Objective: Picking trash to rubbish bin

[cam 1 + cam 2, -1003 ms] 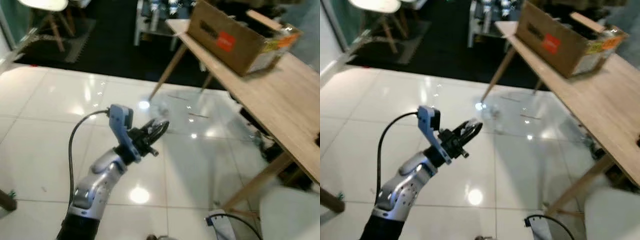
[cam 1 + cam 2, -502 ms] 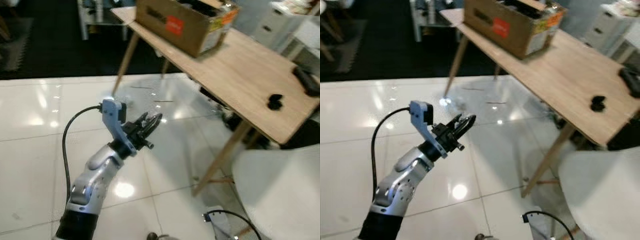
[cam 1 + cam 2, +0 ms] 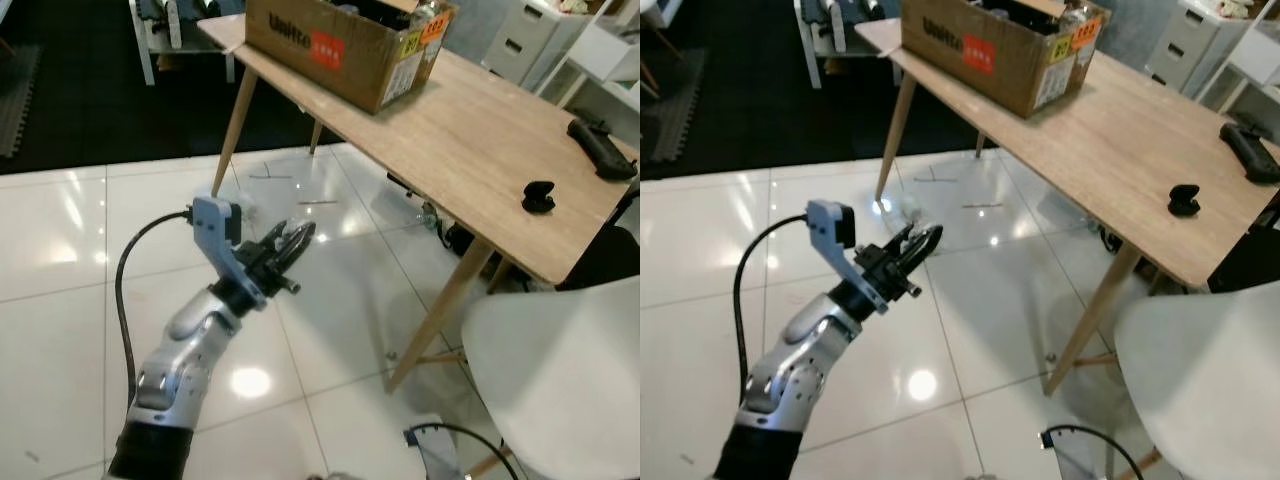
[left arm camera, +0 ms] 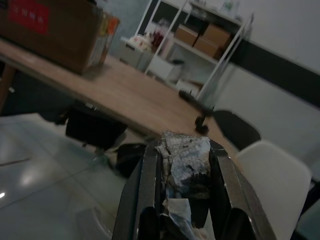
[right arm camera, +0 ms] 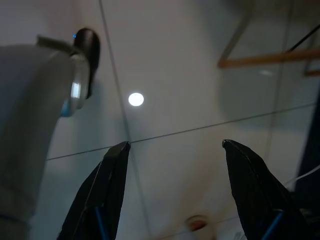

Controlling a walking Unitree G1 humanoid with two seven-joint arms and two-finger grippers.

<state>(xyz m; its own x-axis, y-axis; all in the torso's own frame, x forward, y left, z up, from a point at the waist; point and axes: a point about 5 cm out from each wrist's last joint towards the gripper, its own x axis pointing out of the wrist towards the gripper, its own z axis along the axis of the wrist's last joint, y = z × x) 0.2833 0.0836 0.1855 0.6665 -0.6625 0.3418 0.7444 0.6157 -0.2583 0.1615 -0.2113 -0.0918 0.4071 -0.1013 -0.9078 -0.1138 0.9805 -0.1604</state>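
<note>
2 black fingers (image 5: 117,170) of the right gripper (image 5: 175,185) stand wide apart in the right wrist view, pointing down at the glossy white tiled floor (image 5: 185,90) with nothing between them. Beside them in that view is a pale rounded part of the robot's body (image 5: 35,100), and a ceiling light glints off the tiles.

Nearest in the head views, a white chair (image 3: 560,370) sits at the lower right, its seat just beside the counter's near corner. A black cable (image 3: 460,432) loops at the bottom edge.

Further out, the left arm (image 3: 190,350) reaches forward and up over the floor, a black cable (image 3: 125,290) arching from its wrist. The left gripper (image 3: 290,238) hangs in the air above the tiles, left of the counter's near legs. Its fingers (image 4: 145,185) are closed narrowly on a crumpled piece of trash (image 4: 185,160), pale and grey, which fills the gap between them in the left wrist view.

Beyond that, the wooden counter (image 3: 470,150) runs away on slanted legs. On its near end lie a small black object (image 3: 538,196) and a longer black one (image 3: 600,150). At its far end stands an open cardboard box (image 3: 340,40) with a red label. Past the counter, white drawers (image 3: 515,40) stand at the right, and a dark floor area (image 3: 90,90) lies at the left.
</note>
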